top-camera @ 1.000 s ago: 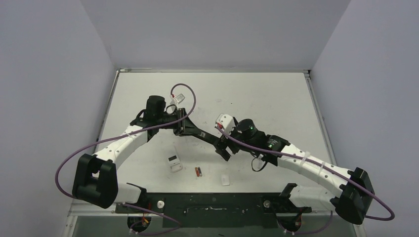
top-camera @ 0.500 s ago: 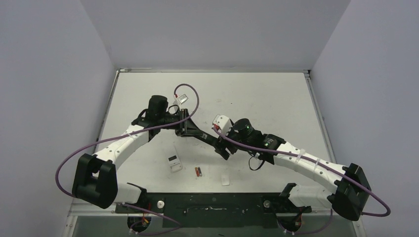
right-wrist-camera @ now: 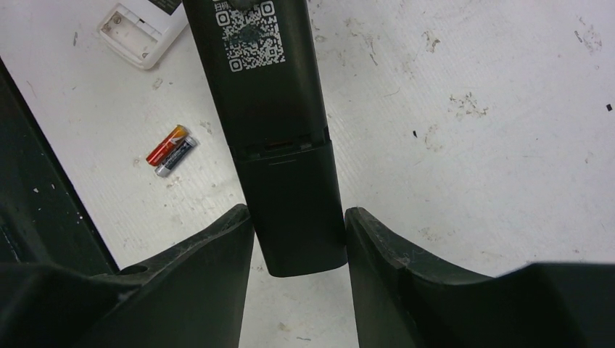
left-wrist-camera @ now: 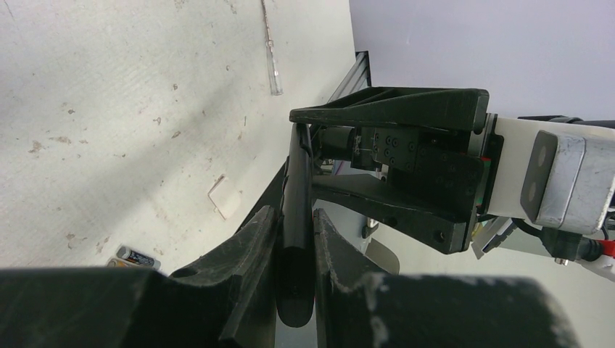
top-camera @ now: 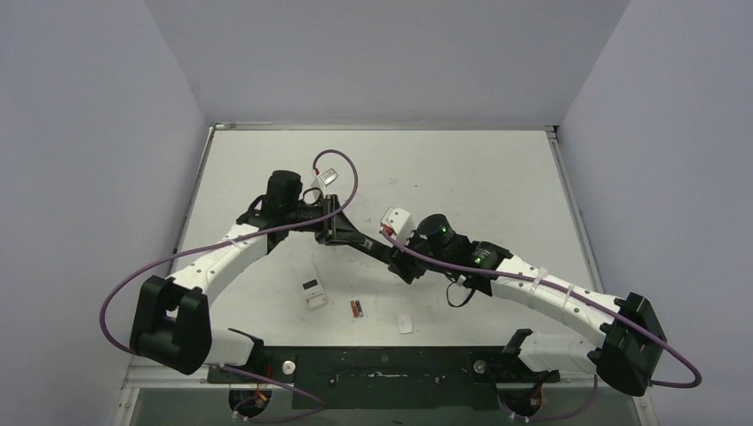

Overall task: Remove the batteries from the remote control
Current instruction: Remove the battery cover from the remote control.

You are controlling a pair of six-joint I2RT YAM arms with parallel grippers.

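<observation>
A long black remote control (top-camera: pixel 373 248) hangs above the table, held between both arms. My left gripper (left-wrist-camera: pixel 294 214) is shut on one end of it, edge-on between the fingers. My right gripper (right-wrist-camera: pixel 299 212) is shut on the other end, both fingers pressing the sides of the back cover below a seam. The remote's back (right-wrist-camera: pixel 275 94) faces the right wrist camera and shows a QR label. Two batteries (right-wrist-camera: pixel 170 150), one reddish-orange and one dark, lie side by side on the table (top-camera: pixel 355 309). The battery compartment's inside is hidden.
A small white remote (top-camera: pixel 313 291) lies left of the batteries, its open back up (right-wrist-camera: pixel 138 29). A small white plastic piece (top-camera: pixel 405 323) rests near the front edge. A slim clear stick (left-wrist-camera: pixel 272 51) lies farther back. The black base rail (top-camera: pixel 382 364) runs along the front.
My right gripper's jaws have closed from wide open onto the remote's end. My right arm shifted slightly left, and my left arm slightly right with the remote. The left grip is unchanged.
</observation>
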